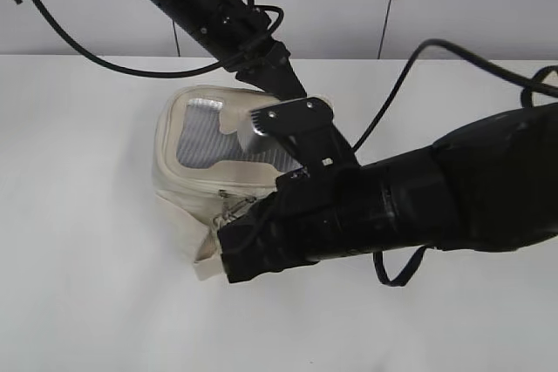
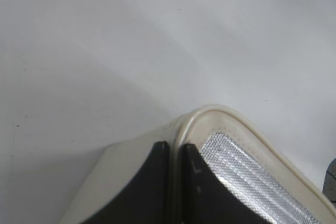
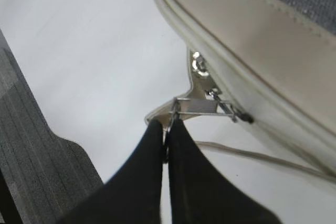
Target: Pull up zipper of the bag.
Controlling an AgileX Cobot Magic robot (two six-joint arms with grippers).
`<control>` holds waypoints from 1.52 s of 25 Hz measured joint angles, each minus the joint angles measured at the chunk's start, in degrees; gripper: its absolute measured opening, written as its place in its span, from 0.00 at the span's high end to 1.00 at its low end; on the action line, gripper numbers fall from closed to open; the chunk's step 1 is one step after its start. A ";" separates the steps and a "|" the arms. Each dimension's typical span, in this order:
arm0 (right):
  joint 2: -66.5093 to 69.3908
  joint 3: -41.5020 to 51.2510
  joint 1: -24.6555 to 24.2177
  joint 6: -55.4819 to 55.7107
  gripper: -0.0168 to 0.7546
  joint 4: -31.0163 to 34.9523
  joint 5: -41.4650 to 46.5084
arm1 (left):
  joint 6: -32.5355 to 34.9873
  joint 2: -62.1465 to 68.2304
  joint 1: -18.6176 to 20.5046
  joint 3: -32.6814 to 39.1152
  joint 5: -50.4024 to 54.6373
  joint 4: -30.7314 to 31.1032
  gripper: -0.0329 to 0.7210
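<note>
Left pincer (image 2: 175,153) clamped on bag (image 1: 187,182) rim | right pincer (image 3: 165,129) pinching zipper (image 3: 207,100) ring pull | worktop (image 1: 87,285)

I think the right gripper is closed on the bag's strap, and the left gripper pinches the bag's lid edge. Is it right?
Not quite. In the right wrist view, the right gripper is closed on a ring pull of the zipper, not on the strap. The rest holds: the left gripper pinches the lid edge of the bag.
</note>
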 joint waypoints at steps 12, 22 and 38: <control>-2.18 -0.46 2.41 24.54 0.48 -16.67 3.31 | -3.98 -0.83 0.11 0.00 -2.91 -2.30 0.67; -21.06 8.27 -0.86 70.59 0.43 -60.28 12.51 | -9.16 -18.43 0.39 9.63 -6.55 5.15 0.65; -69.38 12.72 -7.77 94.62 0.43 -98.75 46.10 | -40.97 -101.22 0.39 66.03 -6.77 35.26 0.65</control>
